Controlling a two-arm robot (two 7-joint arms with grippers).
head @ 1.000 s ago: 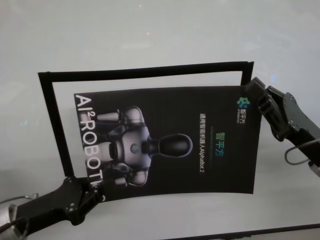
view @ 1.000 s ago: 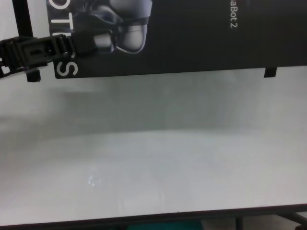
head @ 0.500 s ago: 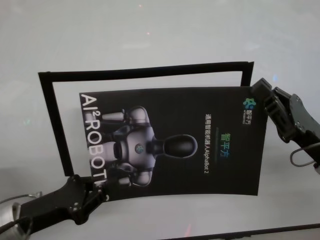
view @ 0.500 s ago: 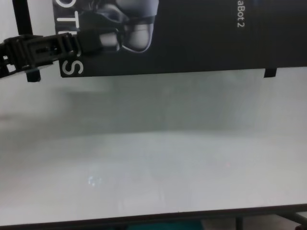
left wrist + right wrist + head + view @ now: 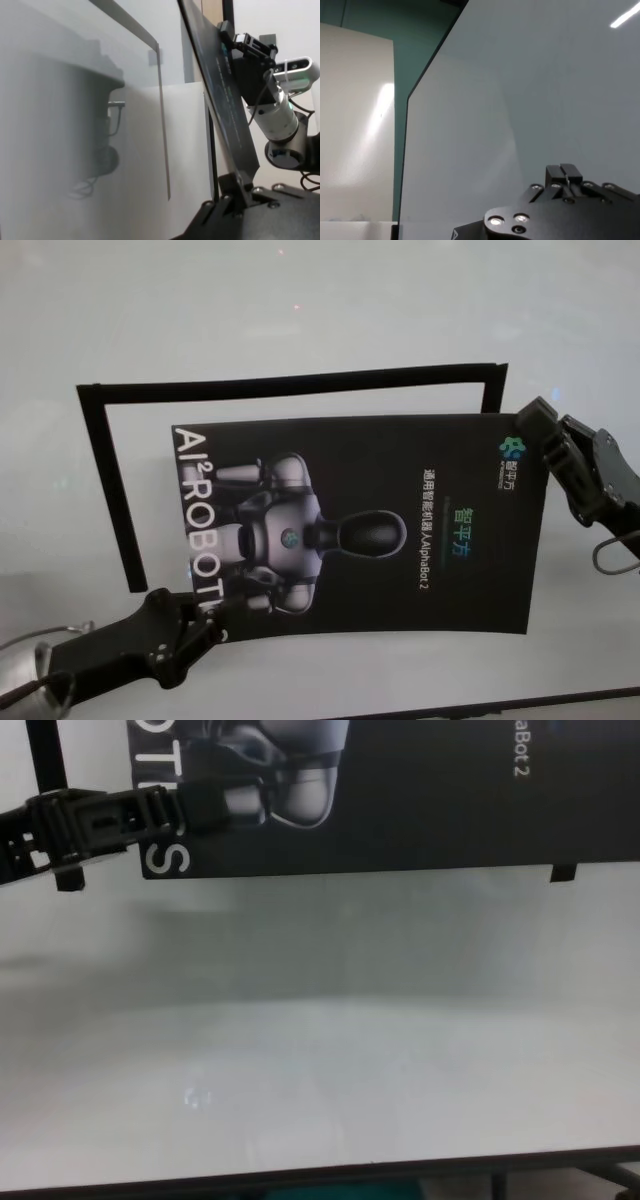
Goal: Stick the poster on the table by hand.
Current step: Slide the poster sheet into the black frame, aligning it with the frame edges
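Black poster [image 5: 360, 525] held above white table [image 5: 300, 300], over the black tape outline [image 5: 100, 470] and offset toward its right side. Left gripper [image 5: 205, 625] pinched shut on poster's near-left corner; right gripper [image 5: 535, 430] clamped on far-right corner. Wide bare tabletop beyond outline and along near edge.

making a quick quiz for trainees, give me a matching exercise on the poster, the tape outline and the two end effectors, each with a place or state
Column 1:
1. poster
2. tape frame
3. left end effector
4. right end effector

Column 2:
A. clamped on the poster's near left corner
B. held at two opposite corners
C. grips the poster's far right corner
D. stuck to the table, open on the near side

Pairs: 1-B, 2-D, 3-A, 4-C
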